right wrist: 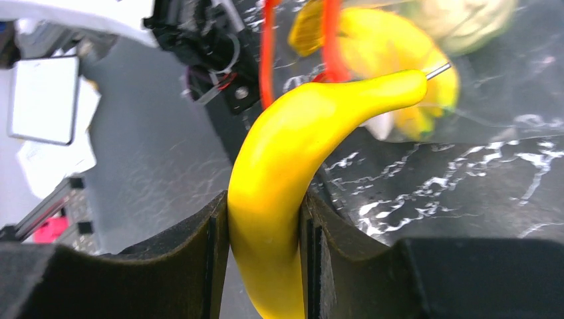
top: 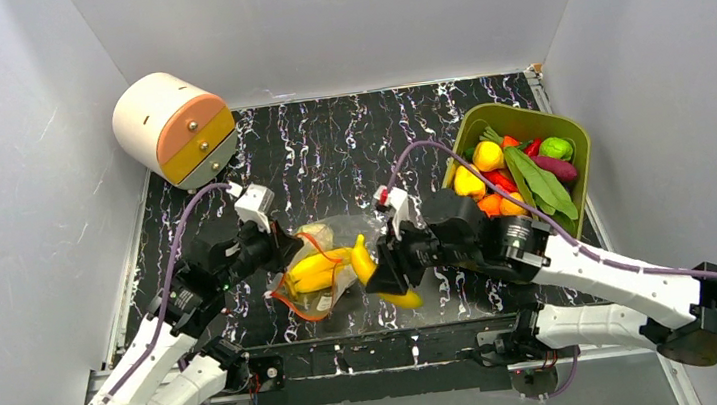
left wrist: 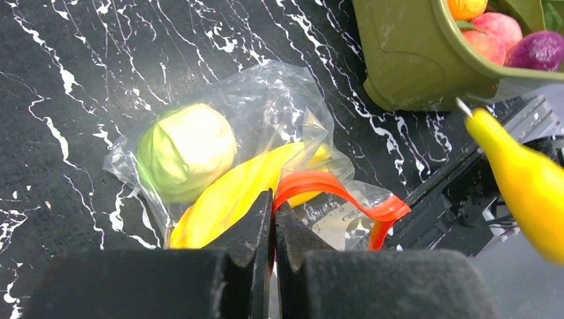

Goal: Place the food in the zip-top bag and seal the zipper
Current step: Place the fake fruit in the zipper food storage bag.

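The zip-top bag lies mid-tabletop, already holding a green round fruit and a bagged banana. Our left gripper is pinched together on the zipper, propping the mouth. Our right gripper is clamped on a second banana just outside. Next we must steer its tip through the opening. The surface is black marble, the walls are grey, and a green tub sits at right.

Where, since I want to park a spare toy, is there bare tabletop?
Bare marbled tabletop lies behind the zip-top bag, between the round drawer box and the green tub. Crowded: front centre, where the left gripper, right gripper and its banana converge.
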